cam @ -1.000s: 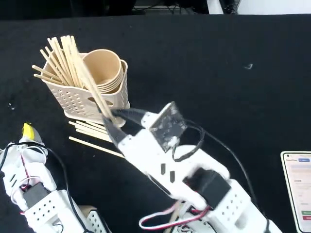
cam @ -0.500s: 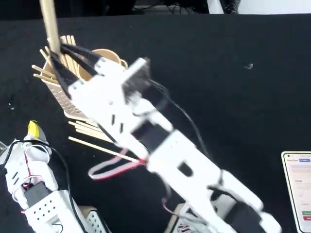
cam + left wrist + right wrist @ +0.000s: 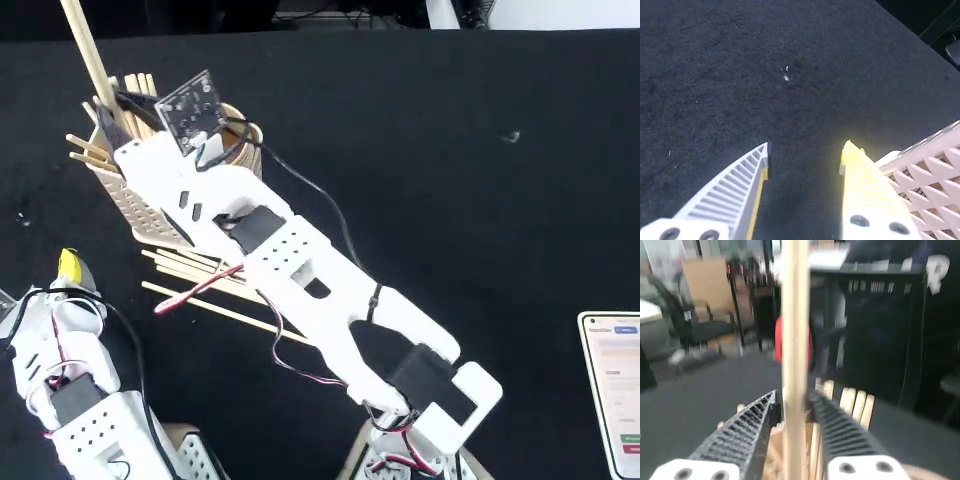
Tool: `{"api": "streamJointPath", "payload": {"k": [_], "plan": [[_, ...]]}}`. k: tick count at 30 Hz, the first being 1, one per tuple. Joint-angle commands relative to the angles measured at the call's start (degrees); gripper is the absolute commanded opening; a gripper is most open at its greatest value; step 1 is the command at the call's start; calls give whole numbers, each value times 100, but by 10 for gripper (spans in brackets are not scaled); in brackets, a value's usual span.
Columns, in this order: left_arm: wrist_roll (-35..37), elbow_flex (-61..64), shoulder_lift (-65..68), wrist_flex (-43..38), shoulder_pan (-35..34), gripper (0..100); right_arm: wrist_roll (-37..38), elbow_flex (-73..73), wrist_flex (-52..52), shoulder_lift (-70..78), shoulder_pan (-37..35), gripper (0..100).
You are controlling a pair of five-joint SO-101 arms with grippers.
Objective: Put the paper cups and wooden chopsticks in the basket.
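Note:
A beige lattice basket [image 3: 150,205] stands at the table's far left with several wooden chopsticks [image 3: 90,150] leaning in it and stacked paper cups [image 3: 247,140] mostly hidden behind the right arm. My right gripper [image 3: 108,108] hovers over the basket, shut on two chopsticks [image 3: 82,45] held nearly upright. In the right wrist view those chopsticks stand between the black fingers of the gripper [image 3: 792,397], above the basket's chopsticks [image 3: 850,400]. Several loose chopsticks [image 3: 195,268] lie on the table in front of the basket. My left gripper [image 3: 805,150] is open and empty beside the basket's corner [image 3: 932,165].
The left arm [image 3: 60,350] rests at the near left, its yellow fingertip [image 3: 68,265] pointing toward the basket. A phone [image 3: 612,390] lies at the right edge. The black table [image 3: 450,150] stretches bare to the right of the basket.
The right arm held two chopsticks and swung them up and left to above the basket. The left arm stayed still.

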Motion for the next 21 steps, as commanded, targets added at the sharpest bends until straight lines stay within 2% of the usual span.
{"api": "streamJointPath", "payload": {"k": [1,6,12,14,17,21], "plan": [[-70,-189,-70,-18,48,234,-35,-426,536,-523,44,221],[-70,-189,-70,-18,48,234,-9,-365,1495,-1578,44,162],[-70,-189,-70,-18,48,234,0,119,4290,-3204,53,132],[-70,-189,-70,-18,48,234,0,690,4844,-3609,53,134],[-70,-189,-70,-18,57,234,-26,1912,4721,-4075,26,139],[-70,-189,-70,-18,57,234,-44,3697,3393,-4637,44,136]]}}
